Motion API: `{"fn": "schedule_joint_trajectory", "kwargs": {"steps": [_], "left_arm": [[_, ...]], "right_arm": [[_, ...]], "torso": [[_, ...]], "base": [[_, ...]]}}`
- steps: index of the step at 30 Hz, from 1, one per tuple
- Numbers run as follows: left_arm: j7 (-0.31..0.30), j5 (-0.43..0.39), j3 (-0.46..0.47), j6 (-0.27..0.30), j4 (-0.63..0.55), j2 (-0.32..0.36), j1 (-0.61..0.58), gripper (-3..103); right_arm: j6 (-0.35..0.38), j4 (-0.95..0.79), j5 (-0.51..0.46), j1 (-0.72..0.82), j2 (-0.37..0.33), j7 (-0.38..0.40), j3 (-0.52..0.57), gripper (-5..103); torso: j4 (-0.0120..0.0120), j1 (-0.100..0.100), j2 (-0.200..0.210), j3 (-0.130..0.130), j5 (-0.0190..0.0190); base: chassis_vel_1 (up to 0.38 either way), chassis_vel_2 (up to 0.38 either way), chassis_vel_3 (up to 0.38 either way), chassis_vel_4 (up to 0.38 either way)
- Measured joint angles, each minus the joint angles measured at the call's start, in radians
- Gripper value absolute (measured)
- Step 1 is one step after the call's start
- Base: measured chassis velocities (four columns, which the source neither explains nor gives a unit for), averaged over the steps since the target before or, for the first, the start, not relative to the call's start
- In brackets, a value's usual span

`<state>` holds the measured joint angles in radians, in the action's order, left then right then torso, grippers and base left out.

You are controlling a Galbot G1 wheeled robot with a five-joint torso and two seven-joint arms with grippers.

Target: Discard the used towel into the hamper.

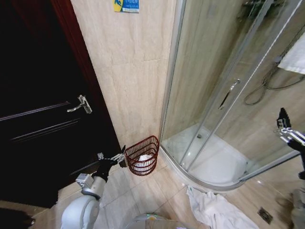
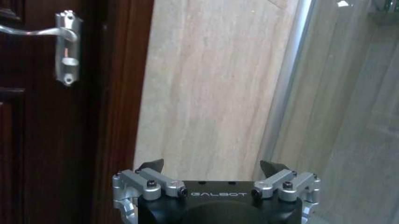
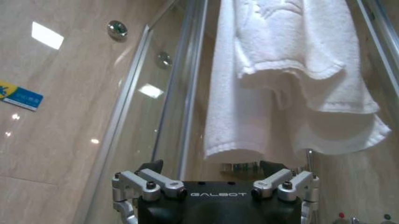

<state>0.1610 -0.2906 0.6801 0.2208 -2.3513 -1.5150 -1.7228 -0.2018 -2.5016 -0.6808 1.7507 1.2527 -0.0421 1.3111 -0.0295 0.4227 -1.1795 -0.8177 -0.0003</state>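
Head view: left gripper sits low by the dark wooden door, just beside the rim of the hamper — whether it touches the wire I can't tell. Left wrist view shows its fingers spread wide with nothing between them, pointed at the beige tiled wall between the door and the shower frame. "GALBOT" is printed on the gripper body.

Hamper stands on the tiled floor against the wall, in the corner between the door and the curved glass shower enclosure. Something white lies inside it.

Right gripper is raised at the right edge, near the shower glass. Right wrist view: fingers spread apart, holding nothing, with a white towel hanging ahead of it — not touching. Same "GALBOT" marking on the body.

Another white cloth lies crumpled on the floor at the foot of the shower base, well apart from the hamper.

Blue-and-yellow sticker high on the wall; its writing is too small to read. Chrome lever handle on the door.
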Motion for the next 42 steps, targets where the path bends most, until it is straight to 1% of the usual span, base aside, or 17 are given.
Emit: {"fn": "schedule_joint_trajectory", "kwargs": {"steps": [7, 9, 13, 16, 17, 18, 19, 21, 23, 25, 29, 32, 35, 37, 40, 41, 42], "left_arm": [[0.000, 0.000, 0.000, 0.000, 0.000, 0.000, 0.000, 100], [0.000, 0.000, 0.000, 0.000, 0.000, 0.000, 0.000, 100], [0.000, 0.000, 0.000, 0.000, 0.000, 0.000, 0.000, 100], [0.000, 0.000, -0.001, 0.000, 0.000, -0.001, 0.000, 100], [0.000, 0.000, -0.001, 0.000, 0.000, -0.001, 0.000, 100], [0.000, 0.000, -0.001, 0.000, 0.000, -0.001, 0.000, 100], [0.000, 0.000, -0.001, 0.000, 0.000, -0.001, 0.000, 100], [0.000, 0.000, 0.000, 0.000, 0.000, 0.000, 0.000, 100], [0.000, 0.000, 0.000, 0.000, 0.000, 0.000, 0.000, 100], [0.000, 0.000, 0.000, 0.000, 0.000, 0.000, 0.000, 100], [0.000, 0.000, 0.000, 0.000, 0.000, 0.000, 0.000, 100], [0.000, 0.000, 0.000, 0.000, 0.000, 0.000, 0.000, 100], [0.000, 0.000, 0.000, 0.000, 0.000, 0.000, 0.000, 100], [0.000, 0.000, 0.000, 0.000, 0.000, 0.000, 0.000, 100], [0.000, 0.000, 0.000, 0.000, 0.000, 0.000, 0.000, 100], [0.000, 0.000, 0.000, 0.000, 0.000, 0.000, 0.000, 100], [0.000, 0.000, 0.000, 0.000, 0.000, 0.000, 0.000, 100]], "right_arm": [[0.004, 0.000, 0.000, -0.002, -0.004, 0.001, -0.005, 100], [0.005, 0.001, 0.000, -0.003, -0.005, 0.002, -0.007, 100], [0.007, 0.001, 0.029, -0.011, -0.006, 0.035, -0.027, 100], [0.002, 0.002, 0.036, -0.017, -0.007, 0.048, -0.036, 100], [0.001, 0.002, 0.032, -0.017, -0.011, 0.049, -0.032, 100], [0.000, 0.002, 0.024, -0.018, -0.017, 0.051, -0.026, 100], [0.002, 0.002, 0.010, -0.020, -0.024, 0.051, -0.013, 100], [0.005, 0.002, -0.004, -0.023, -0.033, 0.047, 0.009, 100], [0.009, 0.001, -0.029, -0.034, -0.053, 0.038, 0.042, 100], [0.012, 0.001, -0.051, -0.039, -0.069, 0.034, 0.068, 100], [0.013, 0.001, -0.075, -0.040, -0.088, 0.028, 0.100, 100], [0.015, 0.001, -0.081, -0.042, -0.098, 0.028, 0.110, 100], [0.015, 0.001, -0.088, -0.043, -0.111, 0.026, 0.120, 100], [0.015, 0.002, -0.095, -0.044, -0.120, 0.025, 0.132, 100], [0.016, 0.002, -0.101, -0.044, -0.128, 0.026, 0.144, 100], [0.015, 0.002, -0.105, -0.043, -0.129, 0.025, 0.149, 100], [0.006, 0.002, -0.104, -0.041, -0.124, 0.025, 0.147, 100]], "torso": [[0.0001, 0.000, 0.000, 0.000, 0.0006], [0.0000, 0.000, 0.000, 0.000, 0.0000], [0.0004, 0.000, 0.000, 0.000, 0.0004], [0.0001, 0.000, 0.000, 0.000, 0.0015], [0.0002, 0.000, 0.000, 0.000, 0.0012], [0.0001, 0.000, 0.000, 0.000, -0.0002], [-0.0002, 0.000, 0.000, 0.000, -0.0002], [0.0001, 0.000, 0.000, 0.000, 0.0004], [0.0002, 0.000, 0.000, 0.000, -0.0009], [0.0000, 0.000, 0.000, 0.000, 0.0003], [0.0002, 0.000, 0.000, 0.000, 0.0000], [0.0002, 0.000, 0.000, 0.000, 0.0007], [0.0002, 0.000, 0.000, 0.000, 0.0002], [0.0000, 0.000, 0.000, 0.000, 0.0010], [0.0003, 0.000, 0.000, 0.000, -0.0002], [0.0003, 0.000, 0.000, 0.000, 0.0001], [-0.0003, 0.000, 0.000, 0.000, 0.0004]], "base": [[-0.167, -0.189, 0.180, 0.164], [-0.197, -0.256, 0.221, 0.230], [-0.221, -0.253, 0.226, 0.220], [-0.165, -0.202, 0.183, 0.103], [-0.104, -0.103, 0.102, 0.045], [-0.027, -0.103, 0.102, 0.034], [-0.027, -0.008, 0.056, 0.034], [0.000, 0.000, 0.000, 0.000], [0.060, 0.057, -0.063, -0.053], [0.056, 0.062, -0.076, -0.071], [0.026, 0.040, -0.025, -0.040], [-0.012, 0.013, 0.022, -0.014], [-0.131, 0.075, 0.114, -0.075], [-0.164, 0.109, 0.160, -0.106], [-0.197, 0.134, 0.163, -0.161], [-0.171, 0.180, 0.185, -0.165], [-0.174, 0.203, 0.185, -0.165]]}}
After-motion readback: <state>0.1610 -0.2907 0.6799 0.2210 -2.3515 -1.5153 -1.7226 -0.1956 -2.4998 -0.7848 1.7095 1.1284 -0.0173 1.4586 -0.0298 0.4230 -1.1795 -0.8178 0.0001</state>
